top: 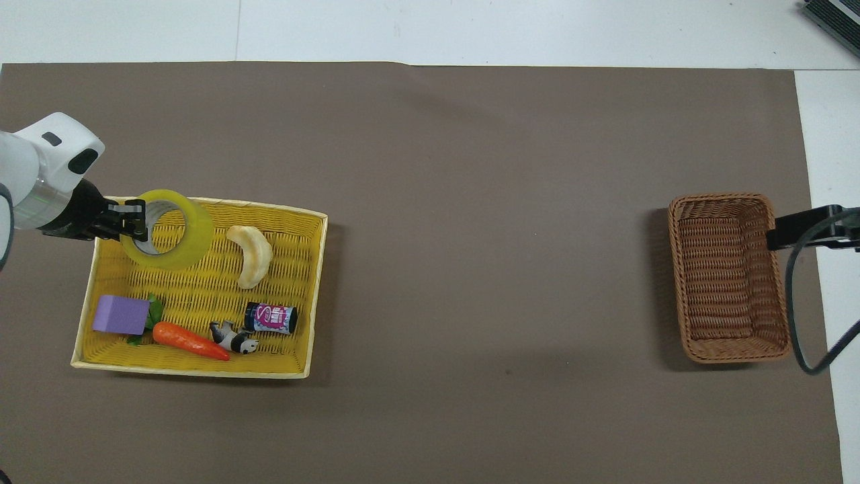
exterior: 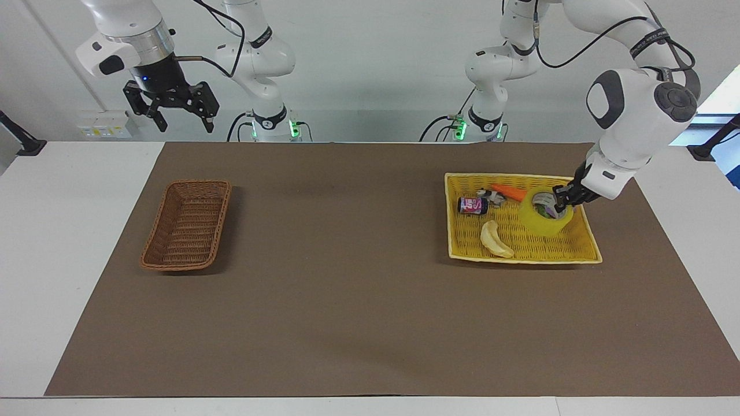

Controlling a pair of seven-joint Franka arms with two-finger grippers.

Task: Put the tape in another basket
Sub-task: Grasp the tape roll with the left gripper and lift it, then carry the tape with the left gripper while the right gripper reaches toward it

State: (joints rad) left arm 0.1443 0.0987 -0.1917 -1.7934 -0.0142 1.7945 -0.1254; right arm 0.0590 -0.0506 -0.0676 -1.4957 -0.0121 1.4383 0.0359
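Observation:
The yellow tape (exterior: 544,215) (top: 176,236) hangs in the air over the yellow tray (exterior: 578,249) (top: 195,363), tilted, its grey-white core showing. My left gripper (exterior: 559,202) (top: 138,224) is shut on the roll's wall, one finger inside the core. The brown wicker basket (exterior: 186,225) (top: 728,277) stands at the right arm's end of the table with nothing in it. My right gripper (exterior: 172,111) waits high up, open, above the table edge beside that basket; only a dark part of it (top: 806,227) shows in the overhead view.
In the yellow tray lie a pale banana (exterior: 495,238) (top: 251,255), an orange carrot (exterior: 514,193) (top: 189,340), a small can (exterior: 473,205) (top: 271,318), a panda toy (top: 234,338) and a purple block (top: 120,314). A brown mat (exterior: 347,277) covers the table between tray and basket.

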